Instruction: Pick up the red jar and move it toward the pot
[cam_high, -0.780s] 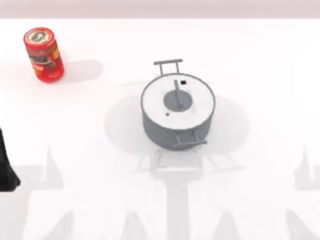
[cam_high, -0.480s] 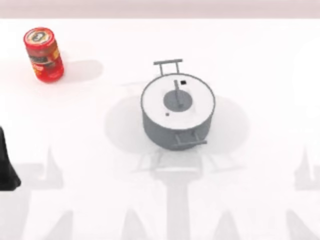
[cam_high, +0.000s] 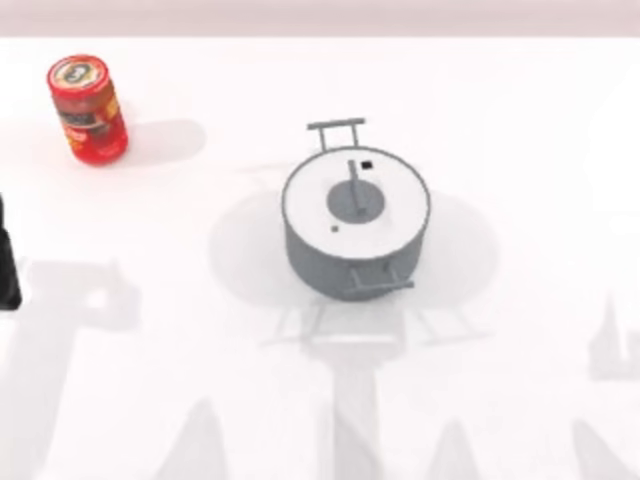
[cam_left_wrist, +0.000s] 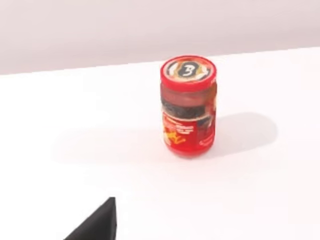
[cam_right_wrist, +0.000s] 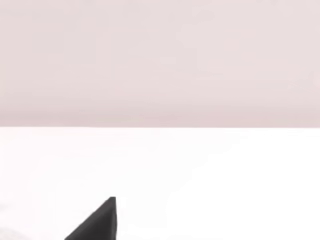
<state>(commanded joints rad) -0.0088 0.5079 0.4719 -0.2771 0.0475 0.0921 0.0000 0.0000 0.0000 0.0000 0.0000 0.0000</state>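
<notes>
Upright red jar (cam_high: 88, 110) well beyond left hand (cam_high: 8, 262)

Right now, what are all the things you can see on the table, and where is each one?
red jar: one, red with a dark-and-yellow label and a gold-rimmed lid, standing upright at the far left of the table, apart from everything else.
pot: one, grey with a white flat lid, a grey centre knob and two thin bar handles, near the middle of the table.
table: one, white, under everything.
left arm: one, black, just showing at the table's left edge, on the near side of the jar and not touching it.
right arm: not seen in the top view.
</notes>
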